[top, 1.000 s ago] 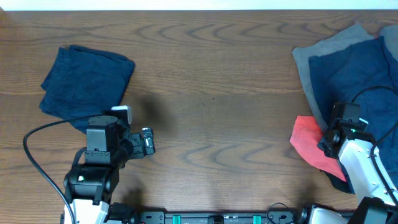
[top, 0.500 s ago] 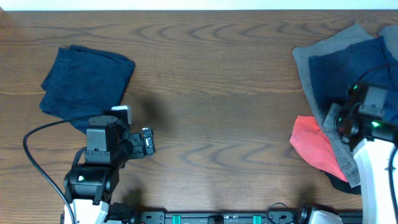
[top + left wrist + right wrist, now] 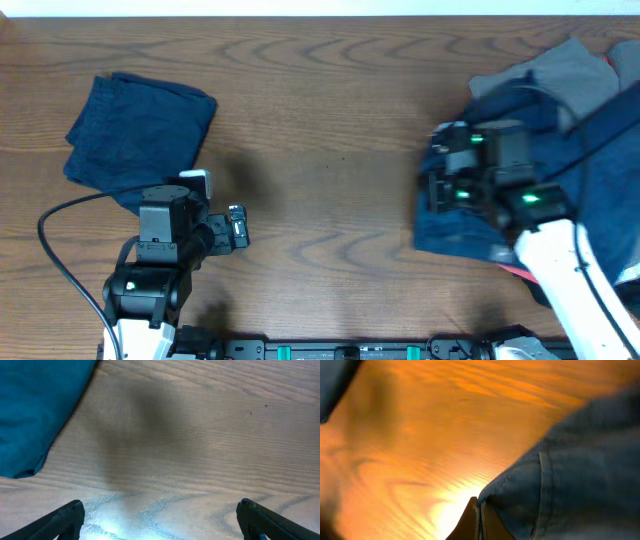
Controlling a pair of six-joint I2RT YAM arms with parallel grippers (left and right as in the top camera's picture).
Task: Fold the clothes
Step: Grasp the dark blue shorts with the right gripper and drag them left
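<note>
A folded dark blue garment (image 3: 140, 130) lies at the far left; its edge shows in the left wrist view (image 3: 35, 410). My left gripper (image 3: 235, 228) is open and empty over bare wood beside it (image 3: 160, 520). My right gripper (image 3: 445, 170) is shut on a dark blue denim garment (image 3: 470, 215), which hangs from it and trails back to the pile at the right. In the right wrist view the closed fingers (image 3: 479, 515) pinch the denim's edge (image 3: 570, 485). A grey garment (image 3: 560, 65) lies in the pile; a bit of red cloth (image 3: 510, 258) peeks out below the denim.
The wooden table (image 3: 330, 120) spans the view. A black cable (image 3: 60, 240) loops near my left arm. The clothes pile fills the right edge.
My right gripper has swung left from the pile's front towards the table's middle, dragging the blue denim garment with it over the red cloth. The left arm has not moved.
</note>
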